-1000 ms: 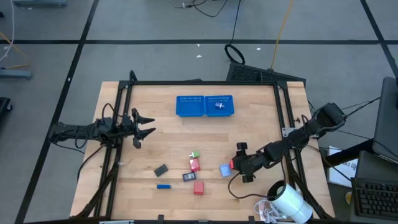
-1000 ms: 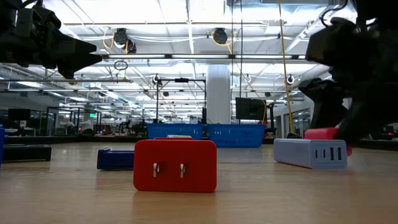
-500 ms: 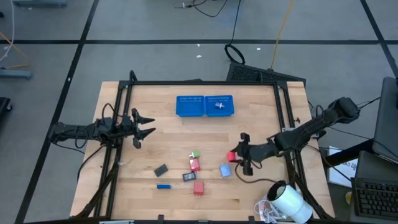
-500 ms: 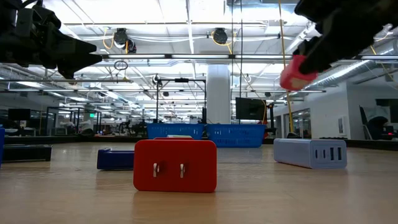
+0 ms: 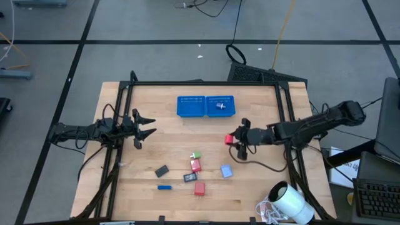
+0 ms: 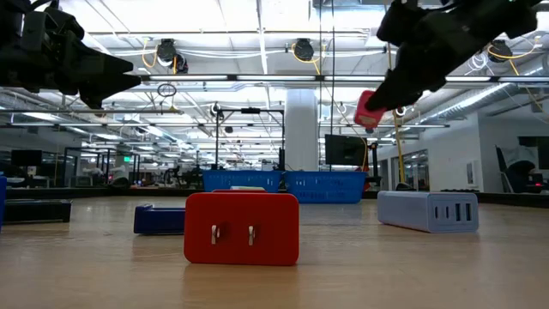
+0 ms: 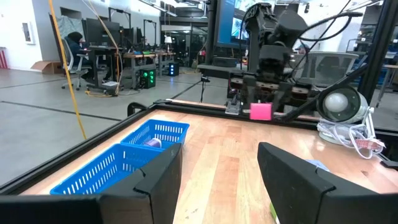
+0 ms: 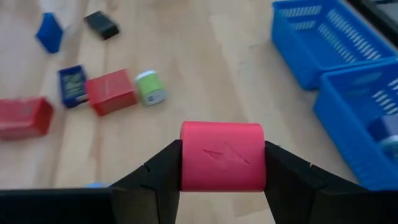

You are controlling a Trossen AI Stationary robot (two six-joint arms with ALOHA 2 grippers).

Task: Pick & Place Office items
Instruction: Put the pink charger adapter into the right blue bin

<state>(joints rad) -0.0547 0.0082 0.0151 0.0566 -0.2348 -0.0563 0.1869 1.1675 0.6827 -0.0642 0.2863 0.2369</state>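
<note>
The right gripper (image 8: 221,167) was clamped on a small red rounded block (image 8: 222,155), held above the table between the scattered pieces and the blue mesh two-part tray (image 5: 205,106). Carrying it well probably meant staying level until over a compartment. The left gripper (image 5: 142,123) waited apart, fingers spread.

I saw the blue mesh tray (image 5: 205,106) sitting at twelve o'clock, the white cylinder (image 5: 292,204) at five.
</note>
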